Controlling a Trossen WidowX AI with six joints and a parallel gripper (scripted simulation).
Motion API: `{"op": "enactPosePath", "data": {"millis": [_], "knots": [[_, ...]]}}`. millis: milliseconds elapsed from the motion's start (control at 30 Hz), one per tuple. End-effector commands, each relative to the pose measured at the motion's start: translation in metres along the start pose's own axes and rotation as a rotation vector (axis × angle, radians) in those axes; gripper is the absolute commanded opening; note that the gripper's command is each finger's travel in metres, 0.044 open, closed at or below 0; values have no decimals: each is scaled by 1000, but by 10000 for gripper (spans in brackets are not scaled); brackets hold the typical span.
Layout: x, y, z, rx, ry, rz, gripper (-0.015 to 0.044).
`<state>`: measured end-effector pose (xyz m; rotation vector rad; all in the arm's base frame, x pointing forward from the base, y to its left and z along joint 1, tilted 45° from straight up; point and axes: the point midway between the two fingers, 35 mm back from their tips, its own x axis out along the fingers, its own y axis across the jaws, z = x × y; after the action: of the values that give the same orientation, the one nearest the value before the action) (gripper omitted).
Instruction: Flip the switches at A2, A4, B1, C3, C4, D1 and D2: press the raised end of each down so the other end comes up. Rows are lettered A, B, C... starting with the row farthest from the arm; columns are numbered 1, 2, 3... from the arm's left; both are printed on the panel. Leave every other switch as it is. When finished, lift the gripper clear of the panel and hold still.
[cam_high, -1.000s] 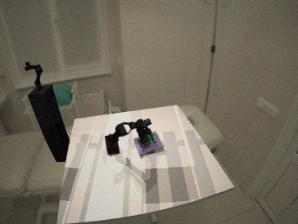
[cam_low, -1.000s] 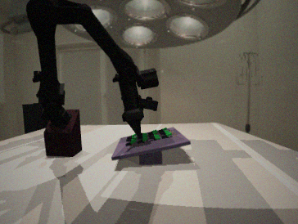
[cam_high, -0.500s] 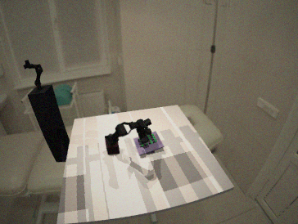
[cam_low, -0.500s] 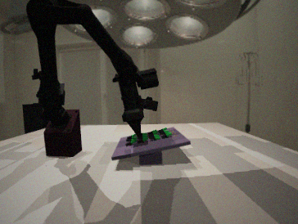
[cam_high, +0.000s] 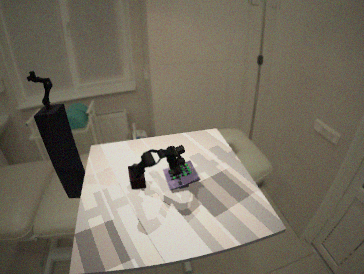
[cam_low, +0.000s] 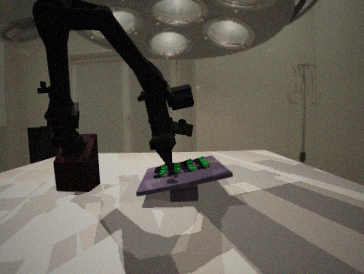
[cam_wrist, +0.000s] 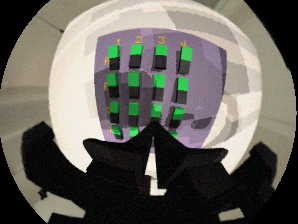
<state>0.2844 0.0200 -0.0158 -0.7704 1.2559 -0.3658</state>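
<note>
My base block (cam_low: 76, 169) sits on the table (cam_low: 280, 210) toward its left side in the exterior view, dark red and squat, and my arm (cam_low: 100, 35) rises from it, arches high and comes down to the right. At the bottom of that arc hangs my pincer (cam_low: 166, 159), its fingers pressed together into a single point with nothing between them. The tip is down at the near-left part of the switch panel (cam_low: 210, 176), on or just above the switches there; I cannot tell from this angle whether it actually touches one.

The panel is a purple slab on a small dark foot, sitting near the middle of the table, just beside my base and to its right. From the top view it lies a little toward the far edge of the table (cam_high: 165, 210), with my wrist over it.

Through my wrist camera I see the panel (cam_wrist: 206, 90) ahead and below, carrying four columns of green-and-black rocker switches (cam_wrist: 160, 56). My closed fingertips sit over the nearest row, about mid-width. The printed column numbers are readable, 1 to 4.
</note>
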Motion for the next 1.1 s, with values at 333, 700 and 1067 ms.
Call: {"op": "enactPosePath", "data": {"millis": [333, 700, 1067], "knots": [[2, 0, 0, -3, -2, -4, 0], [4, 0, 0, -3, -2, -4, 0], [-61, 0, 3, -4, 25, -1, 0]]}}
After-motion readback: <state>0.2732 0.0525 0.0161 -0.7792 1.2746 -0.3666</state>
